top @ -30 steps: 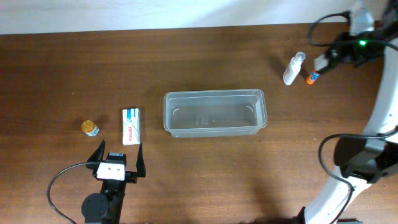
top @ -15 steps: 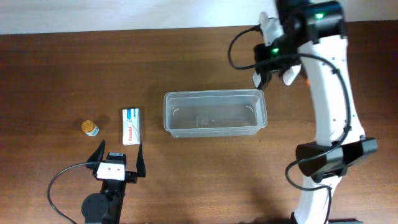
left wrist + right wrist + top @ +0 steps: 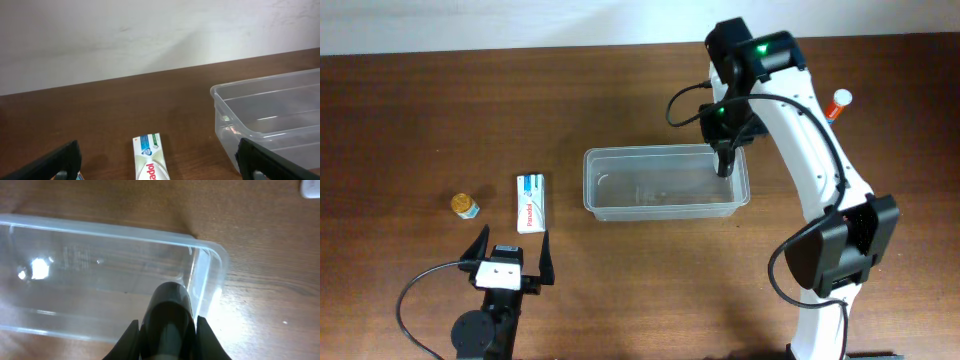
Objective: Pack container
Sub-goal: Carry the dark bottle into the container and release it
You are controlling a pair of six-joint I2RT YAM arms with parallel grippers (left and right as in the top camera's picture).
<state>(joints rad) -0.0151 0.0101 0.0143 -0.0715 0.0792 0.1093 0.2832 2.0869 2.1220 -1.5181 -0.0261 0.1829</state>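
Note:
The container (image 3: 620, 152) is a clear, shallow tub at mid-table and looks empty. It also shows in the left wrist view (image 3: 260, 86) and the right wrist view (image 3: 100, 228). My right gripper (image 3: 725, 160) hangs over the tub's right end, shut on a dark rounded cylinder (image 3: 169, 315). My left gripper (image 3: 512, 250) is open and empty near the front left, behind a white medicine box (image 3: 529, 202) that lies flat between its fingers in the left wrist view (image 3: 149, 160).
A small jar with a yellow lid (image 3: 465, 205) stands left of the medicine box. A small white-capped orange tube lies at the back right, beyond the right arm. A white object (image 3: 311, 187) shows at the right wrist view's top corner.
The right arm has swung from the far back right to over the container's right end. The white bottle seen there earlier is hidden. The left arm has not moved.

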